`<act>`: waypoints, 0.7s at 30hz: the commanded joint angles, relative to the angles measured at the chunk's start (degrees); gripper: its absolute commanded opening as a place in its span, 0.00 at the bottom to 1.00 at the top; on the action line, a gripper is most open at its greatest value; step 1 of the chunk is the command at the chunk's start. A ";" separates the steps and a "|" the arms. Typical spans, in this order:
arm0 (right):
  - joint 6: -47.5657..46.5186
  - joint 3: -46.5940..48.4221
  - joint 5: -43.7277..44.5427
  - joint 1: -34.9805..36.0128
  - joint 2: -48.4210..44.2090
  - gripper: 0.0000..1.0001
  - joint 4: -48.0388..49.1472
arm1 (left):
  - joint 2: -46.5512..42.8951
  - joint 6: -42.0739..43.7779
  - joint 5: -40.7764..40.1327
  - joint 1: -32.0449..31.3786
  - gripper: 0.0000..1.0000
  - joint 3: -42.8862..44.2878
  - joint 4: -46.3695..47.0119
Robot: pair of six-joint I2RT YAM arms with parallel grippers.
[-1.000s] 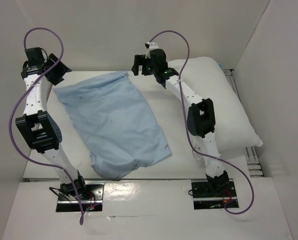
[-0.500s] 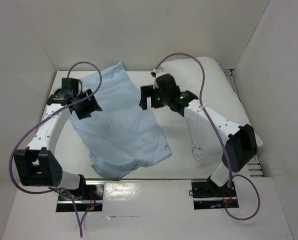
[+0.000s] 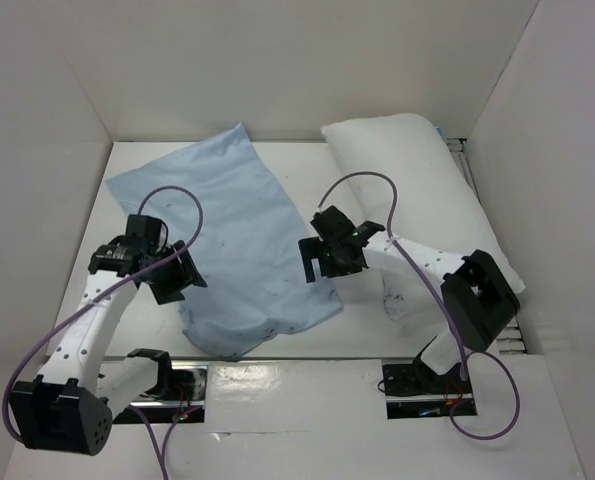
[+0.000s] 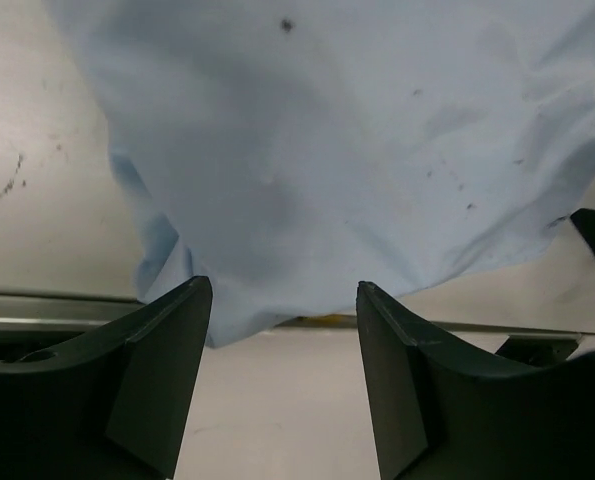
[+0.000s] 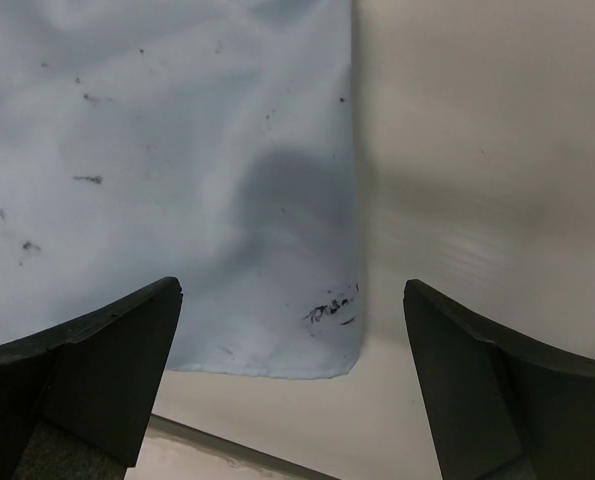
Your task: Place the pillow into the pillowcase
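While L gripper [image 4: 282,288] & R gripper [image 5: 292,288] gape empty, pillowcase [image 3: 227,230] lies just under both.

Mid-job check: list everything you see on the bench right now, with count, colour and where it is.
pillowcase: one, light blue with dark specks, flat on the table's left-centre, running from the far edge to the near edge
pillow: one, white, along the right side, outside the pillowcase
table: one, white, under everything
walls: white panels at the left, back and right
cables: two, purple, one looping off each arm
arms: two, white with black joints, bases at the near edge
left gripper: one, black, open, over the pillowcase's near left corner
right gripper: one, black, open, over the pillowcase's near right corner
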 commanded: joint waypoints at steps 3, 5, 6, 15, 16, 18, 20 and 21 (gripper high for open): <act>0.98 -1.72 2.11 0.01 -0.28 0.99 0.33 | -3.83 -5.42 -0.80 -2.04 0.72 -6.33 -5.05; 0.98 -2.94 2.73 0.01 0.33 0.99 0.93 | -5.06 -6.91 -0.80 -2.05 0.72 -8.02 -5.05; 1.50 -2.95 2.73 0.01 0.33 0.99 0.94 | -5.07 -6.92 -0.02 -2.05 0.72 -9.76 -4.27; 1.50 -4.62 2.20 0.01 4.81 0.72 4.01 | -1.03 -7.98 4.03 -3.10 0.66 -12.86 2.69; 1.50 -4.62 2.20 0.01 4.82 0.69 4.71 | -1.02 -7.98 4.03 -3.10 0.64 -12.86 2.69; 1.50 -5.15 1.68 0.01 4.82 0.63 5.41 | -0.41 -7.98 3.42 -3.10 0.60 -12.33 2.69; 0.98 -5.15 1.67 0.01 6.21 0.60 5.94 | -0.41 -7.98 3.42 -3.10 0.59 -12.33 3.21; 0.98 -5.15 1.15 0.01 6.22 0.59 5.95 | -0.41 -7.98 3.42 -3.10 0.59 -12.33 3.21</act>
